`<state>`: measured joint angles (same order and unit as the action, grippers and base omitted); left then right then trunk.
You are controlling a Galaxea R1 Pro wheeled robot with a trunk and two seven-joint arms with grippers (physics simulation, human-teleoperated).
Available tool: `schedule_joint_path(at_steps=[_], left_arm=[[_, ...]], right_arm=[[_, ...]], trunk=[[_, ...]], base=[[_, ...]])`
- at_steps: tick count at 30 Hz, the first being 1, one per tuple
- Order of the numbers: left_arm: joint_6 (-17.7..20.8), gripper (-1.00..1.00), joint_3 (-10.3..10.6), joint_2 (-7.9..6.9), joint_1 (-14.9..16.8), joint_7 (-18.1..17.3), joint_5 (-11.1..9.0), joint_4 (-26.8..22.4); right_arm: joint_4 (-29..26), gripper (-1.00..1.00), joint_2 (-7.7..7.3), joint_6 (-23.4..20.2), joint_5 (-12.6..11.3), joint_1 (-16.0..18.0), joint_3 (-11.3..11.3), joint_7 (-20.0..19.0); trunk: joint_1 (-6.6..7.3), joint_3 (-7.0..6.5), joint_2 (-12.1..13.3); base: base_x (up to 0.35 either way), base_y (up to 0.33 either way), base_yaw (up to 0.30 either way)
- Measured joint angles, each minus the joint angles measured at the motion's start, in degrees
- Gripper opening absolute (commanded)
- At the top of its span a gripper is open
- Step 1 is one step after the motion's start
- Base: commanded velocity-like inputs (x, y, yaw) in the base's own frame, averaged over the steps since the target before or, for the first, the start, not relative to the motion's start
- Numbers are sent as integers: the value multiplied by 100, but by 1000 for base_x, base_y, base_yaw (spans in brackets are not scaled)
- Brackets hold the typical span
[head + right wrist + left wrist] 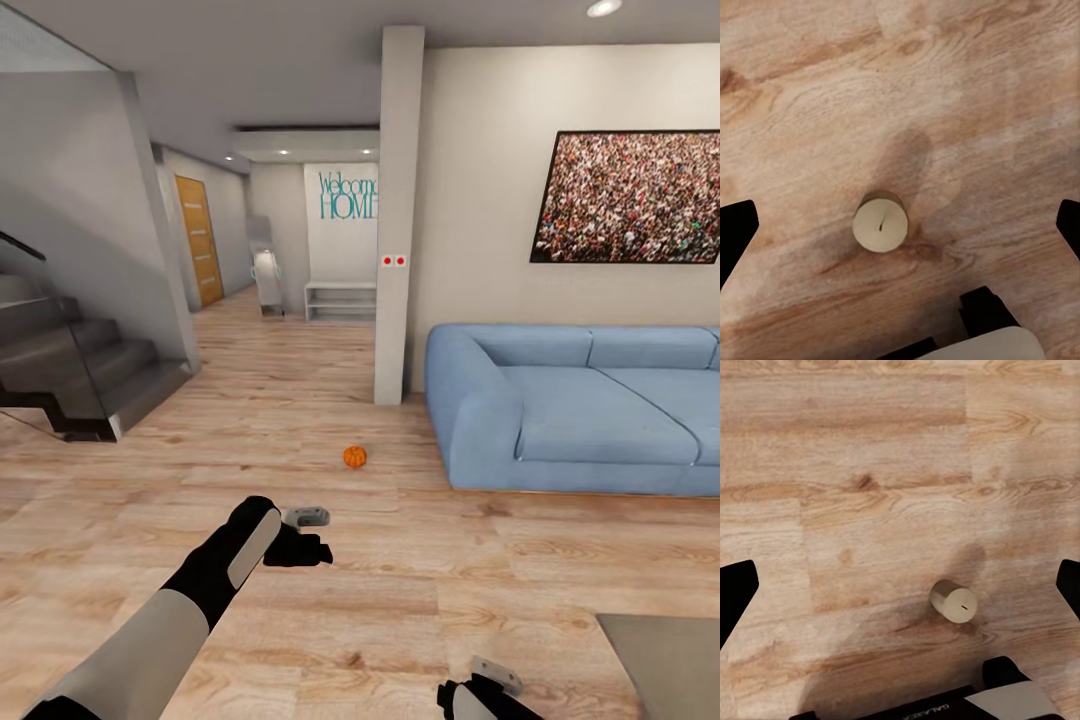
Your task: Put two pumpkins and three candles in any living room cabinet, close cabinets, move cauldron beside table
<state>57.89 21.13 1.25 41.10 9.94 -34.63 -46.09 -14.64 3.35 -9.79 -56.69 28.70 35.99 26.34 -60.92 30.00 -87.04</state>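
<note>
One small orange pumpkin [355, 456] lies on the wooden floor ahead, in front of the pillar. My left gripper [300, 548] hovers over the floor short of it. In the left wrist view the gripper [900, 592] is open, fingertips [735, 594] wide apart, above a cream candle [953, 601] standing upright on the planks. My right gripper [480, 695] sits low at the frame's bottom. In the right wrist view it [900, 232] is open too, over an upright candle [880, 223]. I cannot tell whether both views show one candle. The cabinet and cauldron are out of view.
A blue sofa [580, 410] stands at the right under a framed crowd picture. A white pillar [398, 220] rises ahead, and dark stairs [80, 370] climb at the left. A pale table corner [670, 660] shows at the bottom right. A hallway runs back to a wooden door.
</note>
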Motion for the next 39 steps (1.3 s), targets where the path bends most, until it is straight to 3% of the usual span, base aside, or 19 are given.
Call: schedule_joint_path(at_steps=[15, 19, 22, 24, 28, 30, 32, 34, 35, 39], left_arm=[[3, 100, 34, 15, -1, -3, -2, -20], [6, 100, 29, 30, -1, -12, -4, -99], [13, 100, -4, 21, -1, -238, -9, -107], [14, 100, -13, 14, 2, -533, -27, -96], [150, 100, -10, -11, 17, -1648, -162, -116], [198, 100, -10, -37, 20, -2045, -156, -122], [201, 100, -6, -122, 20, -2754, -158, -173], [210, 100, -17, -178, 18, -3114, -135, -200], [210, 100, -17, -222, 18, -3293, -127, -209], [204, 100, -15, -600, 17, -4543, -93, -256]], right_arm=[[-2, 100, 85, 28, 5, 0, 18, 0], [1, 100, 107, 41, 7, 0, 123, 0], [5, 100, 108, 44, 8, 0, 153, 0], [6, 100, 108, 45, 8, 0, 161, 0], [7, 100, 108, 61, 5, 0, 176, -3], [7, 100, 105, 67, 6, 0, 178, -2], [7, 100, 102, 79, 3, 0, 181, -1], [7, 100, 100, 83, 1, 0, 183, -2], [7, 100, 100, 85, 1, 0, 184, -3], [7, 100, 109, 89, 1, 0, 191, -3]], trunk=[[-330, 269, -602], [-417, 341, -762], [-483, 395, -883], [-527, 431, -963], [-615, 503, -1123], [-659, 539, -1204], [-703, 575, -1284], [-747, 611, -1364], [-769, 629, -1404], [-857, 700, -1565]], base=[[0, 0, 0], [0, 0, 0], [0, 0, 0], [0, 0, 0], [0, 0, 0], [0, 0, 0], [0, 0, 0], [0, 0, 0], [0, 0, 0], [0, 0, 0]])
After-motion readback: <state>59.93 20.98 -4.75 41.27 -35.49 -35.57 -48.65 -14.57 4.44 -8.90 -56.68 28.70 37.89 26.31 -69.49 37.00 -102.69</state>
